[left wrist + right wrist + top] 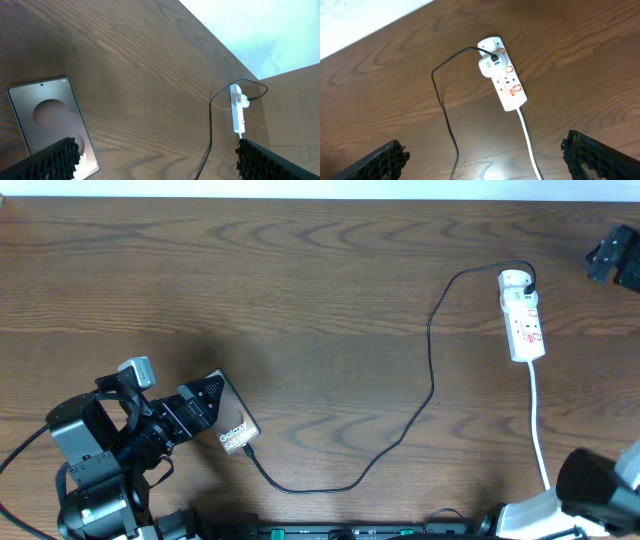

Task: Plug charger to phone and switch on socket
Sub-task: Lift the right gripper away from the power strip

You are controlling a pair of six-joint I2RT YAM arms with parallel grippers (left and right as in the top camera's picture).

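We see both grippers spread wide, the phone (232, 423) at 8 o'clock on the table (300, 290) and the socket (523, 320) at 2 o'clock.
The left gripper (157, 145) hangs with its fingers (55, 160) far apart, one of them over the phone's near edge and clamping nothing. The right gripper (484, 145) also stands agape, above the socket. The charger (432, 380) leaves the socket's 12 o'clock end, swings toward 9, then drops in a long curve to the phone's 5 o'clock corner. We cannot tell whether its tip sits inside the phone. The white cord (537, 420) runs from the socket toward 6 o'clock.
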